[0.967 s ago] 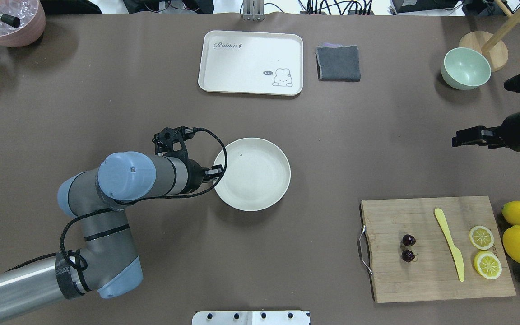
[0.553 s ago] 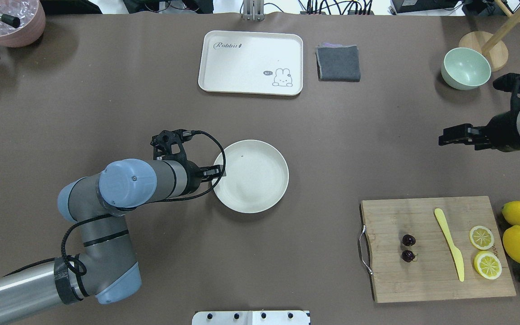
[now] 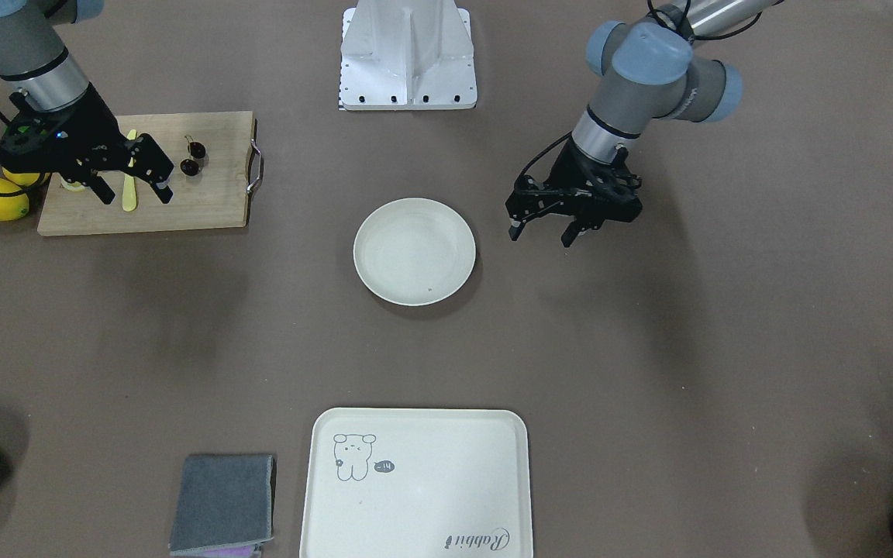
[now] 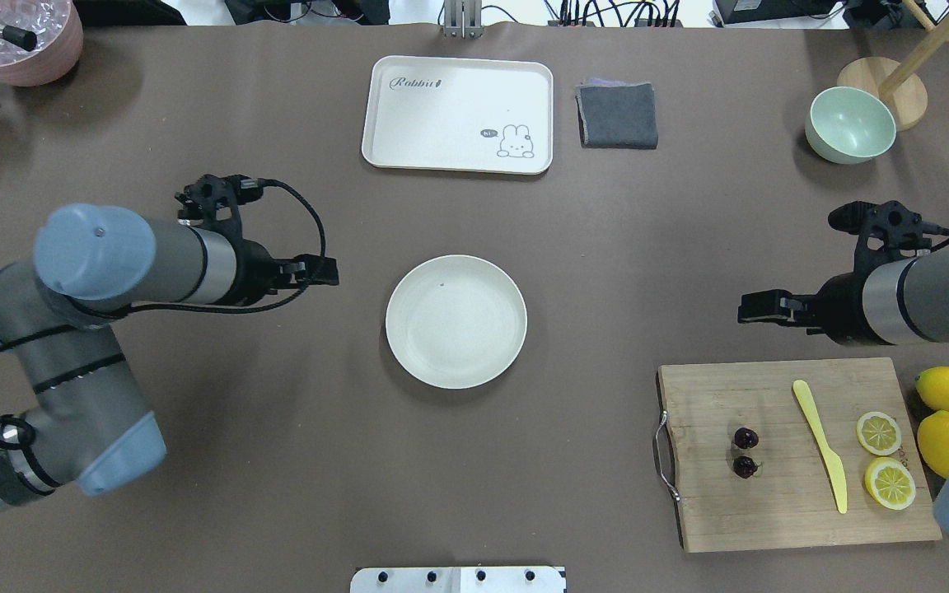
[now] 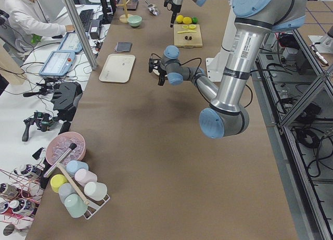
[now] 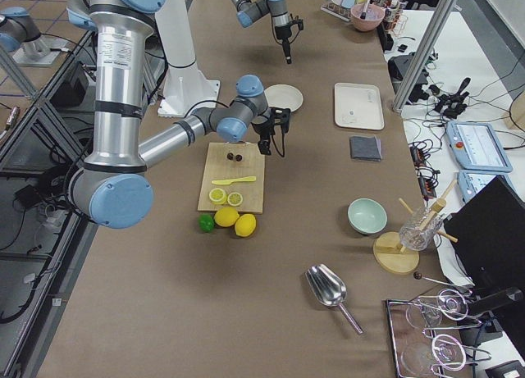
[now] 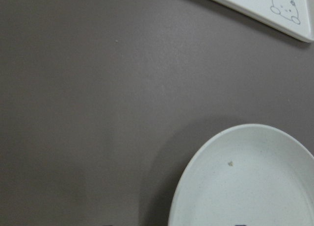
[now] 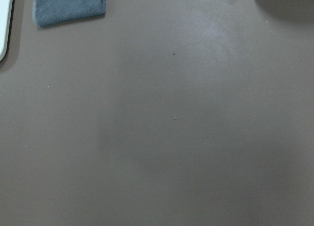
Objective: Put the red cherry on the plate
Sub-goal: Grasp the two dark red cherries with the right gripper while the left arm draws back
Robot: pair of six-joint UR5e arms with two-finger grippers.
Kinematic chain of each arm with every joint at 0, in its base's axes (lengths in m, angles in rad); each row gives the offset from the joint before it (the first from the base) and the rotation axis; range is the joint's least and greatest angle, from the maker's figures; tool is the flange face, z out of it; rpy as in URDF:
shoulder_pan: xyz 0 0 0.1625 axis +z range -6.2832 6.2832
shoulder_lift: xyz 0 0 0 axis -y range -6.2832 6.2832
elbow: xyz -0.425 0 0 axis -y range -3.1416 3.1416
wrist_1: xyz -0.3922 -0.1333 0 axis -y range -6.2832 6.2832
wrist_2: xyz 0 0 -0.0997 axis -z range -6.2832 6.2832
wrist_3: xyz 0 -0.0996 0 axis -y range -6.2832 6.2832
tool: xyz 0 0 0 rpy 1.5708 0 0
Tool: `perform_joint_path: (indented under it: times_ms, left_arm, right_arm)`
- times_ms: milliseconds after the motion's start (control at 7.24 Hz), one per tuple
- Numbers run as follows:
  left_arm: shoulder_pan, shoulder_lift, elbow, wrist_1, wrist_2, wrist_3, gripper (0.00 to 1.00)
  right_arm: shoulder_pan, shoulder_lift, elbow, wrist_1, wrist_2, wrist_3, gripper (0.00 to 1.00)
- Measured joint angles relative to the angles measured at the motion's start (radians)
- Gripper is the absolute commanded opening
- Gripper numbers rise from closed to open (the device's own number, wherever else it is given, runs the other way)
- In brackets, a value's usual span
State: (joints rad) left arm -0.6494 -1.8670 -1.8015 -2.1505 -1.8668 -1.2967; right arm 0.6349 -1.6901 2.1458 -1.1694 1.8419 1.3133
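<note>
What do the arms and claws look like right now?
The left arm and right arm are silver-grey tubes with pale blue joint caps. The left claw and right claw are black, two-fingered. A black cable loops over the left wrist.

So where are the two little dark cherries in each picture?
Front-facing: the red cherry is upper left, on the cutting board near its handle.
Overhead: lower right, on the board's left part.
Exterior left: far top, a dark speck on the board.
Exterior right: left of centre, at the board's far end.
Left wrist: not in it.
Right wrist: not in it.
Shared landmark: the cutting board with its yellow knife.
</note>
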Motion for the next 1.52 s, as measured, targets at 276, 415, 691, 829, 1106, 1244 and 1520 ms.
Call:
perform_joint_path:
  times_ms: [276,415,691,829,1106,1244,1520]
  left_arm:
    - [-0.119,0.079,-0.024,0.003,-0.124,0.070,0.98]
    - [-0.148,0.095,-0.025,0.003,-0.148,0.087,0.98]
    - [-0.162,0.102,-0.025,0.003,-0.154,0.100,0.98]
    - [-0.161,0.102,-0.025,0.003,-0.146,0.101,0.98]
    - [-0.157,0.098,-0.024,0.003,-0.132,0.101,0.98]
    - [-0.155,0.097,-0.023,0.003,-0.128,0.101,0.98]
    - [-0.152,0.100,-0.026,0.002,-0.108,0.098,0.98]
  right_arm:
    - [-0.189,-0.039,0.068,-0.084,-0.145,0.159,0.94]
    - [-0.269,-0.051,0.074,-0.094,-0.199,0.200,0.73]
    - [-0.351,-0.075,0.075,-0.095,-0.258,0.222,0.23]
    - [-0.359,-0.082,0.075,-0.093,-0.262,0.223,0.25]
    - [-0.368,-0.089,0.076,-0.093,-0.259,0.223,0.29]
    - [-0.379,-0.093,0.077,-0.093,-0.258,0.223,0.31]
    - [-0.400,-0.111,0.077,-0.095,-0.258,0.223,0.30]
